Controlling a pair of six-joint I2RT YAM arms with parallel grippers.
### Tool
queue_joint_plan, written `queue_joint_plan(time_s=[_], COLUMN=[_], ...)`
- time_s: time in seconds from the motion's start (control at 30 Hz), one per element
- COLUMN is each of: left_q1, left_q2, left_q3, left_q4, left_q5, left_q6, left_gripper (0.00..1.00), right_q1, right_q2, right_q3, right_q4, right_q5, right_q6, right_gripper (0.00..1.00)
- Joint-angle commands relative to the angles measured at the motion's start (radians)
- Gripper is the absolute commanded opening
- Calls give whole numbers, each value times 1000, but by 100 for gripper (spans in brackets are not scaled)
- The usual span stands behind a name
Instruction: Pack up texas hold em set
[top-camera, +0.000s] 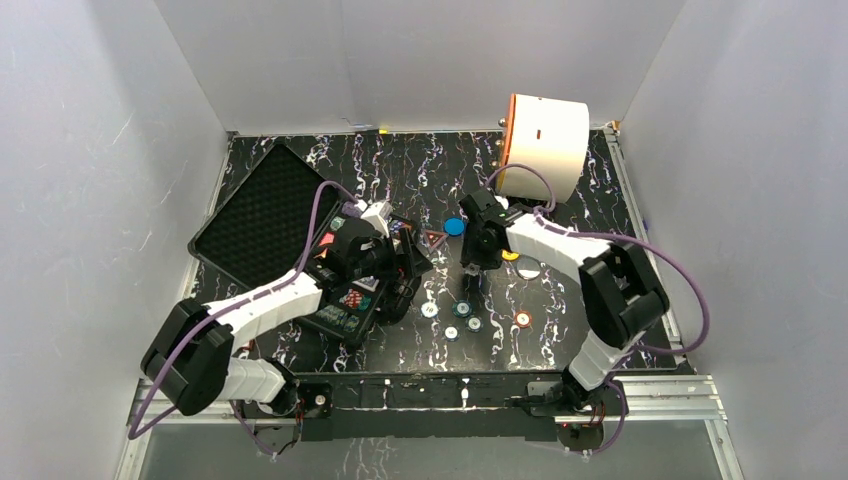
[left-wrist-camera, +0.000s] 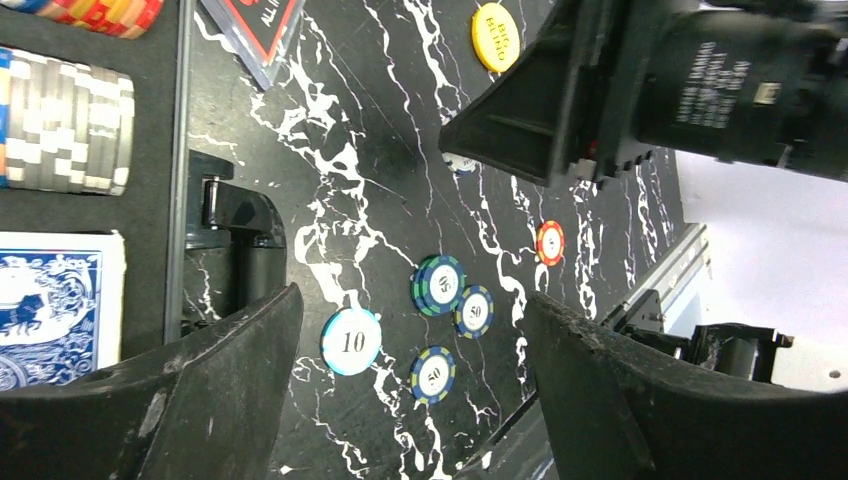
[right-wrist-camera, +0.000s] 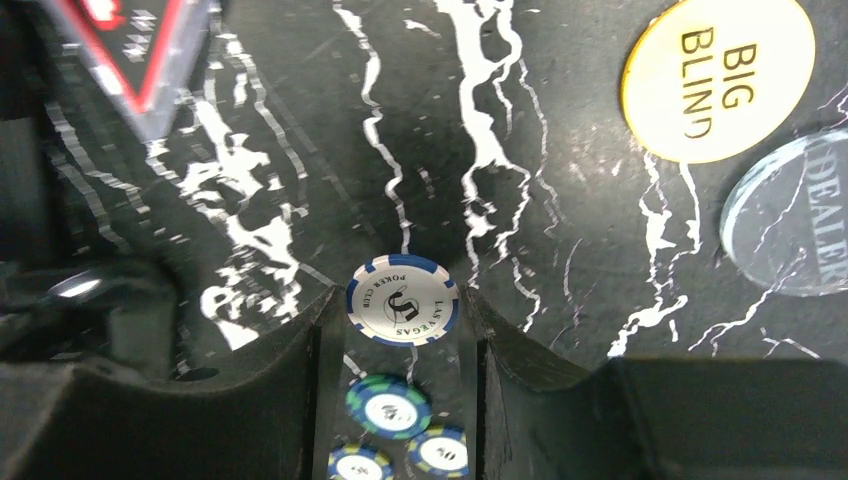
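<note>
- The black rugged plastic case (left-wrist-camera: 182, 120) lies open on the black marbled desk (top-camera: 400, 165), its foam-lined lid (top-camera: 262, 215) folded back to the case's left.
- Done: rows of multicoloured chips (left-wrist-camera: 65, 135) sit on edge in the case, and a blue card deck (left-wrist-camera: 50, 310) lies in the slot beside them.
- The right end effector (right-wrist-camera: 402, 312), to the right of the case, is clenched on 1 white-and-blue poker chip (right-wrist-camera: 402, 298), pinched edge to edge between both fingertips and seemingly lifted off the desk.
- The left end effector (left-wrist-camera: 410, 320) hangs just right of the case, jaws spread wide and released, grasping nothing.
- Left, all loose on the desk right of the case:
  - a white 10 chip (left-wrist-camera: 351, 341), a short green-and-blue stack (left-wrist-camera: 438, 284), 2 single green-and-blue chips and 1 orange chip (left-wrist-camera: 550, 242);
  - a yellow BIG BLIND button (right-wrist-camera: 718, 75), a clear DEALER button (right-wrist-camera: 785, 215) and a blue round button (top-camera: 455, 226);
  - a red-bordered triangular marker (top-camera: 433, 238), nearest the case.
- Judgement: roughly midway; the held chip needs carrying to the case, and the lid must then be shut.
</note>
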Motion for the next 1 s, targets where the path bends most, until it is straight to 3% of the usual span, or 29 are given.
queue_joint_plan(time_s=[0.0,0.33,0.53,0.83,0.97], left_q1=[-1,-43,-66,-84,-98], left_q2=[35,120,153,172,178], left_q3=[-5,-65,-83,-124,-135], left_q4=[62,297,420,562,602], left_q5=[76,90,61,5,-60], left_q6=[-32,-111,-118,-177,-192], left_gripper=[76,74,63,61,52], right_q1=[-2,-2,-2,-2,-3], right_q2=[-101,-188,-230,-258,-262], right_q3=[-29,-60,-66,-94,-93], right_q4=[58,104,112,158,161], right_q5=[-66,-221,-271,-353,-379], right_q6=[85,222,275,354,370], right_gripper=[45,45,45,45,45])
